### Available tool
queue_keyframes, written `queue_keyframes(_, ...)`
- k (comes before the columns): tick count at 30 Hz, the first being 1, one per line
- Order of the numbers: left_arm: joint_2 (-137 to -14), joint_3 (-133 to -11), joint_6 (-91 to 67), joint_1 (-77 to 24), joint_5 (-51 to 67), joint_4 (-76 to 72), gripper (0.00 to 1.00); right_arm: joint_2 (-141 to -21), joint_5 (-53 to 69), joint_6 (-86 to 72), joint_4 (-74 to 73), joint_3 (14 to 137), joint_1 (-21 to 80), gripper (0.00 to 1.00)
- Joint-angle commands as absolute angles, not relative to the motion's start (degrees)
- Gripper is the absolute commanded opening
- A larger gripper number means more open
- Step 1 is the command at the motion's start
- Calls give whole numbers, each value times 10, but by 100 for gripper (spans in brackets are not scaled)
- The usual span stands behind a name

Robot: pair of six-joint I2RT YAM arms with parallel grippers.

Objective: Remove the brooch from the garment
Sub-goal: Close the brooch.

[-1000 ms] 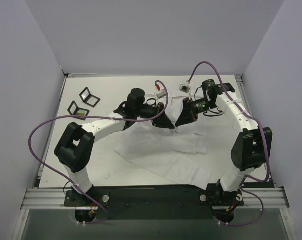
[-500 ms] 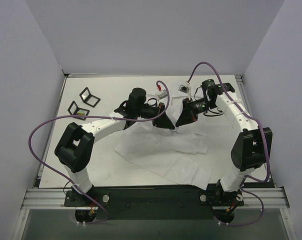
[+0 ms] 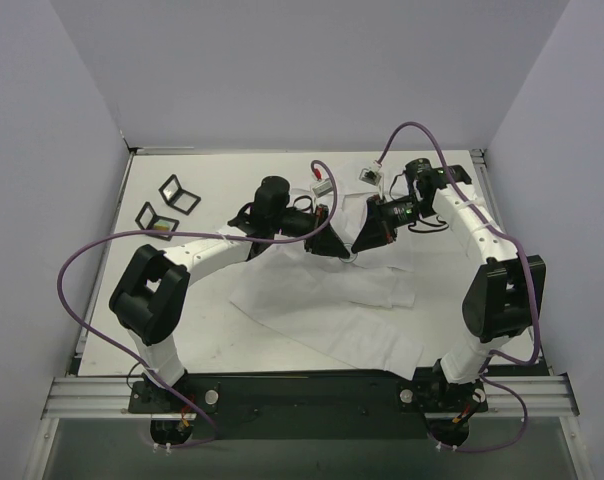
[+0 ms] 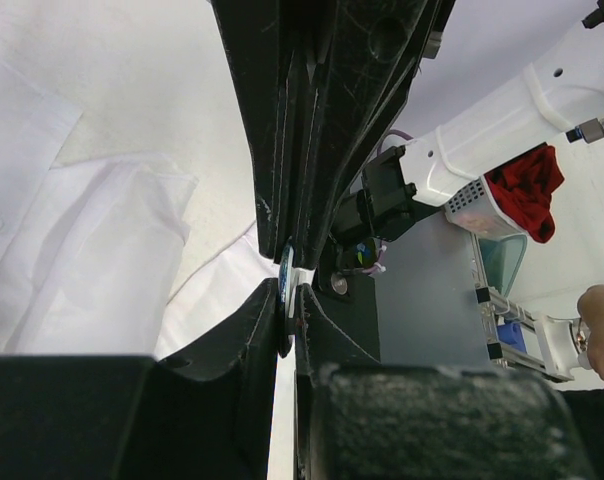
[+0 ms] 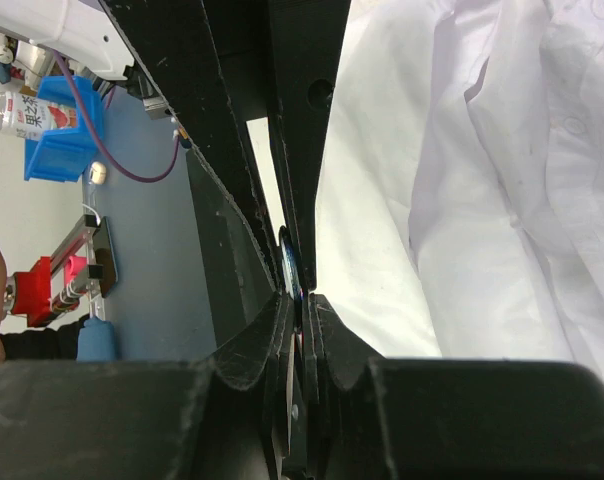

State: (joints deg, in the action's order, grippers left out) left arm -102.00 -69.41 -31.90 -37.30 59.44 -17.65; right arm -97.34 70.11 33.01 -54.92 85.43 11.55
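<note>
The white garment (image 3: 322,300) lies crumpled on the table, below where both grippers meet. The brooch (image 4: 285,285) is a thin disc with a blue edge, seen edge-on. My left gripper (image 4: 290,310) is shut on its faces. In the right wrist view the brooch (image 5: 292,265) sits in my right gripper (image 5: 302,305), whose jaws are pressed together on the edge of the disc. In the top view the left gripper (image 3: 338,251) and right gripper (image 3: 355,250) stand tip to tip; the brooch shows there as a small clear round.
Two black-framed squares (image 3: 178,193) (image 3: 157,215) lie at the table's back left. Small white connectors (image 3: 322,185) (image 3: 369,173) and purple cables hang behind the grippers. Beyond the table are a bin with a red cloth (image 4: 522,190) and a person's hand (image 4: 602,330).
The left wrist has shifted very slightly; both arms otherwise stay where they were, tips together at the brooch, above the garment.
</note>
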Motion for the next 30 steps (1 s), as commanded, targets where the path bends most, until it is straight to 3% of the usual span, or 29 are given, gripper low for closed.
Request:
queue_keyframes(1, -1003, -693, -338, -378, 636, -242, 6, -971, 738, 332, -555, 875, 111, 0)
queue_keyframes(7, -1003, -693, -339, -378, 642, -245, 11, -970, 741, 331, -555, 875, 110, 0)
queue_keyframes(9, -1001, -693, -341, -378, 642, -248, 23, -970, 741, 331, -555, 874, 110, 0)
queue_keyframes(16, -998, -688, -361, -368, 646, -272, 40, -967, 740, 334, -555, 870, 110, 0)
queue_keyframes(30, -998, -670, -390, -358, 653, -332, 37, -964, 760, 333, -558, 870, 110, 0)
